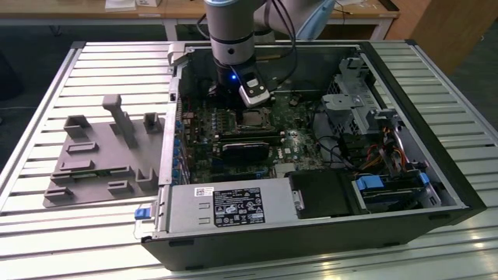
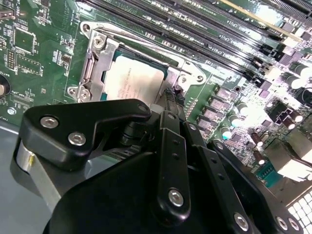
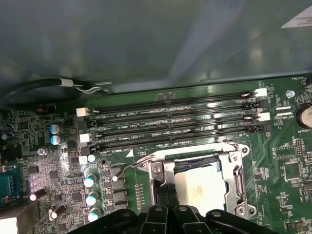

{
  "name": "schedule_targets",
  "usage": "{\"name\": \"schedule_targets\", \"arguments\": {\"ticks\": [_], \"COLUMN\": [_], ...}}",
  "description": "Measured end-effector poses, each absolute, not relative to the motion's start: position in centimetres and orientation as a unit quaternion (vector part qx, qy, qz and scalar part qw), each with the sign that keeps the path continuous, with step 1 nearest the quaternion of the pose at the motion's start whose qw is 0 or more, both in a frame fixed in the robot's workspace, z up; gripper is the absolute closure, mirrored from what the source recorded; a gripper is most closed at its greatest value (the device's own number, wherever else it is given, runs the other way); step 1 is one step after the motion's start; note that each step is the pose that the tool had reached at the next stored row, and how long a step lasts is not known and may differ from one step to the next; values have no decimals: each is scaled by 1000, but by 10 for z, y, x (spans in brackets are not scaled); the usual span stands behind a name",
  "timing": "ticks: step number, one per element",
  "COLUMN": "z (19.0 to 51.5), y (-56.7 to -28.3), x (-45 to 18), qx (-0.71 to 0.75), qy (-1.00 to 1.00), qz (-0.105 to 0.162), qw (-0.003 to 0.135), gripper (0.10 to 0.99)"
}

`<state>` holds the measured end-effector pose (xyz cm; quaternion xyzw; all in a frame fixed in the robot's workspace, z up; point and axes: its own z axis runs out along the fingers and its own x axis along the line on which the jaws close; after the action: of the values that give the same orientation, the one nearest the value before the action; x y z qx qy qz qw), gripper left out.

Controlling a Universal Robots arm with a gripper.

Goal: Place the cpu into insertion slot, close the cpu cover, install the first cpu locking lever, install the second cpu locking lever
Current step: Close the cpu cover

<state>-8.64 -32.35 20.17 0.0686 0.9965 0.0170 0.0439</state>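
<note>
The cpu [image 2: 131, 80] sits in the slot [image 3: 157, 170], and the cover [image 3: 235, 171] lies flat over it, framing the pale top. The gripper [image 3: 166, 195] hovers at the slot's edge with its fingers drawn together; I see nothing between them. A thin wire lever [image 3: 127, 167] sticks out from the slot's corner, just beside the fingertips and not tucked down. I'd say the first lever is the step in hand. It looks to need a steady downward push and then a sideways tuck under its catch.
</note>
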Motion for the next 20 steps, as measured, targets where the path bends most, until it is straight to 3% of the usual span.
{"name": "schedule_targets", "arguments": {"ticks": [10, 20], "z": [201, 201], "y": [-324, -324], "x": [-83, -83], "qx": [69, 69], "qy": [997, 996], "qz": [17, 39], "qw": [44, 42], "gripper": [984, 984]}}
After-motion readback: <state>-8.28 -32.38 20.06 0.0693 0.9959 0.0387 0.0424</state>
